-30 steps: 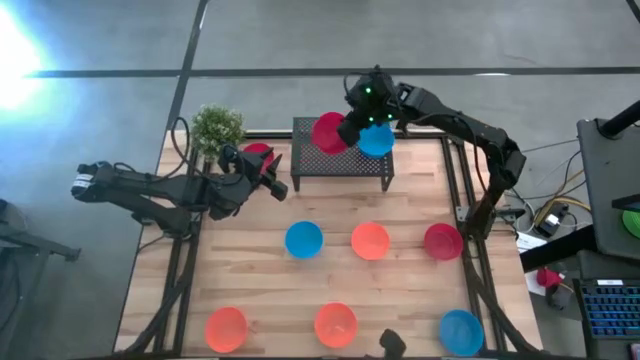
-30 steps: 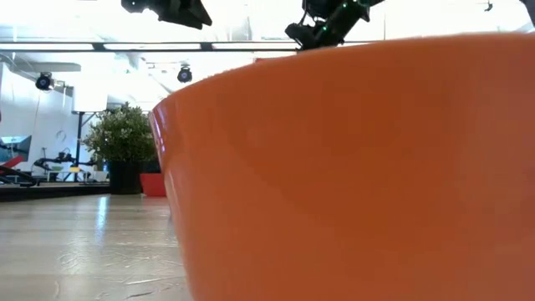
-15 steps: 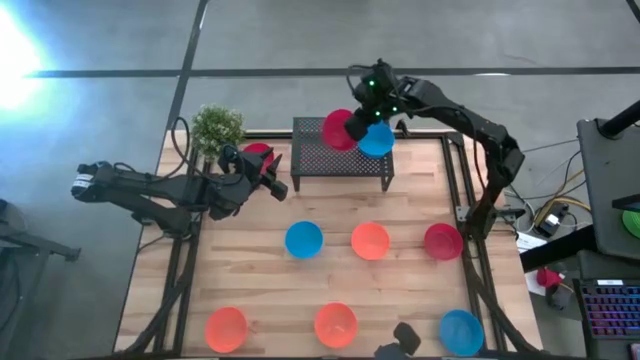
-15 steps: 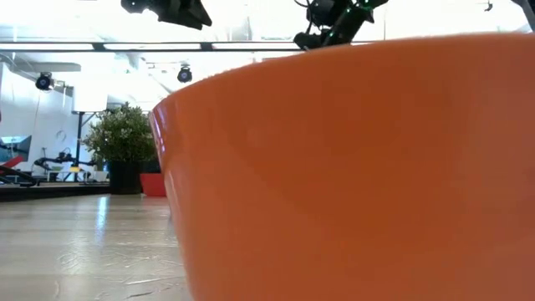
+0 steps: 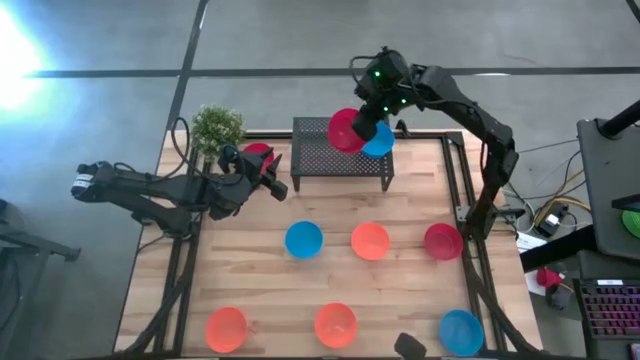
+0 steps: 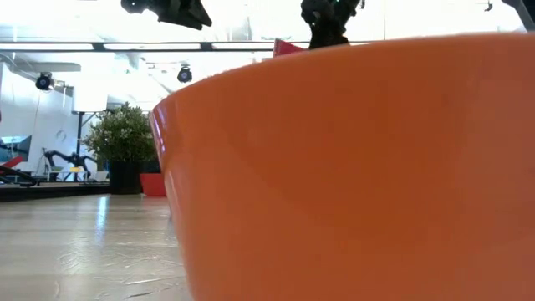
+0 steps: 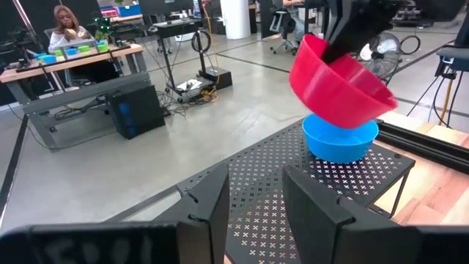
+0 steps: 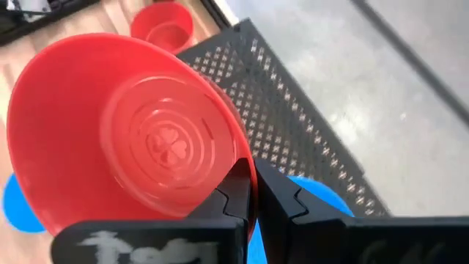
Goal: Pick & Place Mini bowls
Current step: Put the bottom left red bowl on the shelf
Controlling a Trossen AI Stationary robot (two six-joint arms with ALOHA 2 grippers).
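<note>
A crimson mini bowl (image 5: 343,130) hangs tilted over the black mesh rack (image 5: 325,160) at the table's far edge, with my right gripper (image 5: 363,127) shut on it. Just below it a blue mini bowl (image 7: 338,139) stands by its base on the rack's right end. My left gripper (image 7: 256,192) hovers open and level at the rack's left end, pointing across the rack, with nothing between its fingers. Another crimson mini bowl (image 5: 257,152) stands on the table beside it. In the low view only a sliver of the held bowl (image 6: 287,48) shows under my right gripper (image 6: 324,33). My right gripper pinches the crimson bowl's rim (image 8: 248,167), with one finger (image 8: 236,192) on the inside and the other finger (image 8: 282,199) on the outside. The fingers come slanting down from the far side. The bowl hangs tilted below them, clear of the rack and of the blue bowl.
On the table stand a blue bowl (image 5: 303,239), an orange bowl (image 5: 370,241) and a crimson bowl (image 5: 443,241) in a middle row, and two orange bowls (image 5: 226,329) (image 5: 335,325) and a blue bowl (image 5: 461,331) near the front edge. A potted plant (image 5: 217,128) stands far left.
My right gripper has risen over the rack with the crimson bowl and has tipped. The bowl has come up and shifted toward the table's right edge, so that it now hangs partly over the blue bowl.
</note>
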